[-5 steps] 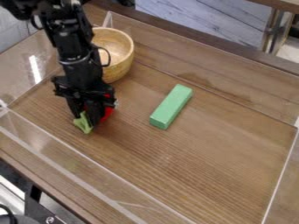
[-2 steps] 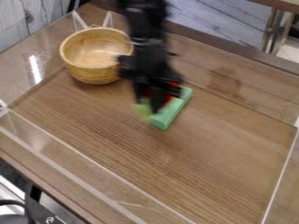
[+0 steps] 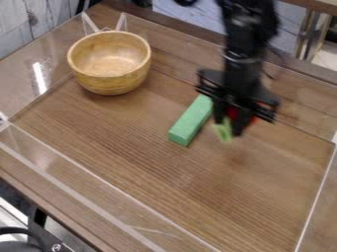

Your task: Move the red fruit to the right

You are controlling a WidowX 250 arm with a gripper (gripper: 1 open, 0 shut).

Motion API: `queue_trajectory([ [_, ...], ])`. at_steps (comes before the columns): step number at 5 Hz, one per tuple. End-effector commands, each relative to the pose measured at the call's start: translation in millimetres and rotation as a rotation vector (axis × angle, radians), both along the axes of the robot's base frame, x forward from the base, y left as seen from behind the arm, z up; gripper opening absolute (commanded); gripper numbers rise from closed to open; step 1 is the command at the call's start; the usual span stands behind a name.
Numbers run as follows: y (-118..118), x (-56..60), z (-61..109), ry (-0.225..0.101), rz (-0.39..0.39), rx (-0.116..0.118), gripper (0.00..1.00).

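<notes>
Green block (image 3: 191, 120) lies close beside the carry, perhaps why the red fruit (image 3: 234, 122) is held just right of it, stem toward the near side, pinched in the closed gripper (image 3: 232, 118). Farther left, the wooden bowl (image 3: 110, 63) sits apart, likely unneeded.

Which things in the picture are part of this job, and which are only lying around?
For the job:
- red fruit with green stem, at the tool
- tool, right of the green block

Only lying around:
- green block
- wooden bowl
</notes>
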State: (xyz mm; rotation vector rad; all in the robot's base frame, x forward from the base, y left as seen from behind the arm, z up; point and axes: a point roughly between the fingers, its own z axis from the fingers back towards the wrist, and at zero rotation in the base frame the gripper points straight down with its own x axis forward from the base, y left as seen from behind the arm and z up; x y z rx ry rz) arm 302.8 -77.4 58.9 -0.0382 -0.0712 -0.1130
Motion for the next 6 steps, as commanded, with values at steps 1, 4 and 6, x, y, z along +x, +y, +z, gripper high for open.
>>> queue_trajectory([
  [1,-25,12.0,4.6,-0.052,-0.083,-0.005,0.00],
  [4,-24,40.9,-0.4,-0.029,-0.213,0.032,0.00],
  [6,-11,49.2,0.9,-0.002,-0.081,0.038,0.00],
])
